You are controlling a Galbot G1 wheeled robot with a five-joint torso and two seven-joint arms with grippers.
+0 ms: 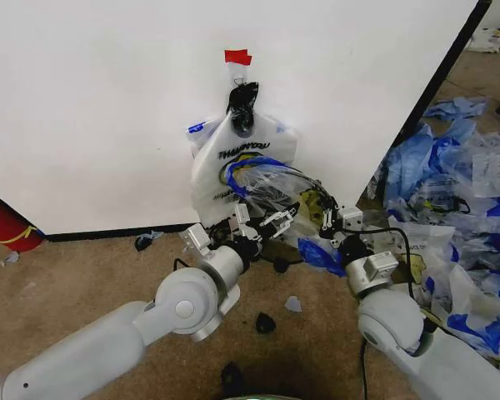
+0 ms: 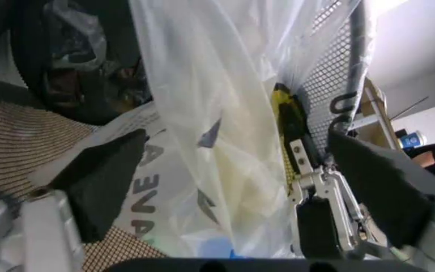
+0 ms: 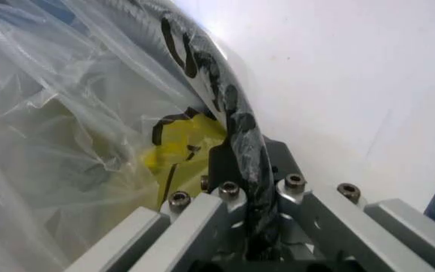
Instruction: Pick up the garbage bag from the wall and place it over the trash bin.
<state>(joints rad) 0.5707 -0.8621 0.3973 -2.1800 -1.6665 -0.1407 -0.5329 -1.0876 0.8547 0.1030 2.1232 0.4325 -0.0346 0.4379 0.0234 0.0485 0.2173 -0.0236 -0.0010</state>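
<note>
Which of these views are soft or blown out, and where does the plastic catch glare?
Head view: evenly lit and sharp, the wall bright but not clipped, the garbage bag readable. Left wrist view: the bag's film close to the lens is soft, with an overexposed patch at one corner and dark blurred fingers. Right wrist view: the wall washes out pale; the film shows faint sheen.

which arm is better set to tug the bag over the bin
Probably left: the left claw is open around the garbage bag; the right claw is shut on the trash bin's rim.
</note>
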